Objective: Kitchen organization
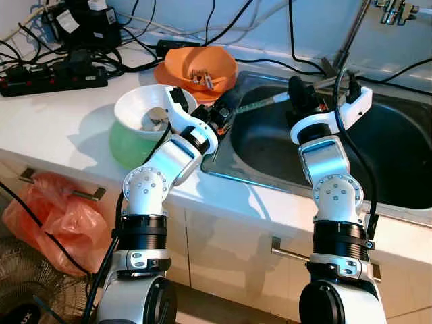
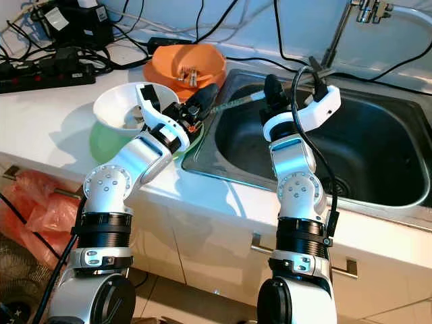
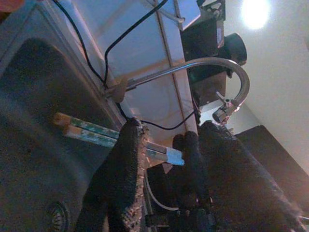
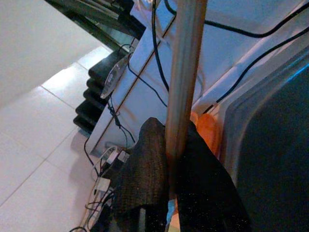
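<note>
A pair of green-patterned chopsticks (image 1: 260, 102) with tan tips hangs level over the left rim of the steel sink (image 1: 378, 155). My left gripper (image 1: 226, 108) is open by their near end; the left wrist view shows the chopsticks (image 3: 96, 133) crossing between its fingers (image 3: 126, 164). My right gripper (image 1: 295, 86) holds them around the middle. In the right wrist view its fingers (image 4: 145, 164) are shut on a tan wooden shaft (image 4: 186, 72), which appears to be their tan part.
An orange bowl (image 1: 169, 67) holding metal utensils (image 1: 202, 78) sits behind the sink's left corner. A white bowl (image 1: 138, 101) is stacked in a green one (image 1: 127, 145) beside my left arm. Power strips and cables (image 1: 54, 74) crowd the back left. The faucet (image 1: 352, 37) rises behind.
</note>
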`<state>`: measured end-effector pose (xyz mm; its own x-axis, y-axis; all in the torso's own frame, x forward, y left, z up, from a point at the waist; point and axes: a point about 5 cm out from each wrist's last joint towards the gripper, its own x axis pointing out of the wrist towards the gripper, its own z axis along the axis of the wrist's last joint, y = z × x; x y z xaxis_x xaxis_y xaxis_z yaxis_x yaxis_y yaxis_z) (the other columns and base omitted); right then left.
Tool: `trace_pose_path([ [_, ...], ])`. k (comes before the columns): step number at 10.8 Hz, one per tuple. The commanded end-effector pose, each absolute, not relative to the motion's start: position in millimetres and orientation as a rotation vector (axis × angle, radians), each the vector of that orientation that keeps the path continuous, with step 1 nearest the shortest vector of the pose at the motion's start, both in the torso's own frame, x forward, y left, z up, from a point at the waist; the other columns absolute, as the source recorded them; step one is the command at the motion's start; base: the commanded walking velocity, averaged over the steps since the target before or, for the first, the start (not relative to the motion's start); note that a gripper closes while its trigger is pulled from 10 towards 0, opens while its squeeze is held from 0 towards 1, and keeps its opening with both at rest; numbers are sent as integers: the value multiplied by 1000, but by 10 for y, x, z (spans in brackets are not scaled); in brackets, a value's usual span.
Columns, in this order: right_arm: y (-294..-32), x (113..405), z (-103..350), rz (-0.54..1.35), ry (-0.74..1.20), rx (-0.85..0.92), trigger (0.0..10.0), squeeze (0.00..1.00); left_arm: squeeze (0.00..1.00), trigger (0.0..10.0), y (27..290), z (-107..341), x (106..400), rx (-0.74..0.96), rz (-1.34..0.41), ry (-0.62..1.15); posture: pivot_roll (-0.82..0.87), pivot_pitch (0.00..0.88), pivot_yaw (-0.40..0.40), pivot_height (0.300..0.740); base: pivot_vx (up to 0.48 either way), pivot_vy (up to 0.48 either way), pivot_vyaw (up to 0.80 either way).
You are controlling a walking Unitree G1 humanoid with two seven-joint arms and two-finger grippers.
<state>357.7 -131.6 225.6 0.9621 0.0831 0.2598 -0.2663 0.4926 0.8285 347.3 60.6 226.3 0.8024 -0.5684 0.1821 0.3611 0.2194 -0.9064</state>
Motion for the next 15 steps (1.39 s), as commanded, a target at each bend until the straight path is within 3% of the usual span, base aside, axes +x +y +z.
trace_pose_path([
  [1,-1326,3599,2318,197,-214,1034,0,0,1000,10000,496,2321,3443,-1188,-683,198,90,42,-27,740,0,0,0],
  [4,-1369,3624,2318,161,-226,1002,0,0,1000,10000,517,2433,3414,-1055,-711,148,90,38,-28,740,0,0,0],
  [5,-1481,3650,2249,83,-221,869,0,0,1000,10000,523,2439,3345,-898,-732,125,96,37,-29,740,0,0,0],
  [8,-1653,3689,2111,-43,-186,532,0,0,1000,10000,518,2425,3298,-672,-739,98,100,38,-28,740,0,0,0],
  [10,-1887,3717,1977,-100,-155,55,0,0,1000,10000,478,2403,3241,-392,-767,55,103,39,-27,740,0,0,0],
  [12,-1971,3747,1758,-49,-32,-14,0,0,1000,10000,407,2308,3171,-143,-826,69,107,40,-29,740,0,0,0],
  [13,-1978,3755,1711,-30,-15,-68,0,0,0,10000,378,2273,3127,-35,-874,84,112,41,-29,740,0,0,0],
  [14,-1968,3767,1680,-18,-1,-94,0,0,0,10000,363,2229,3077,29,-922,118,114,43,-29,740,0,0,0],
  [15,-1956,3779,1641,-2,14,-127,4235,0,0,10000,367,2183,3039,84,-950,143,121,43,-29,740,0,0,0],
])
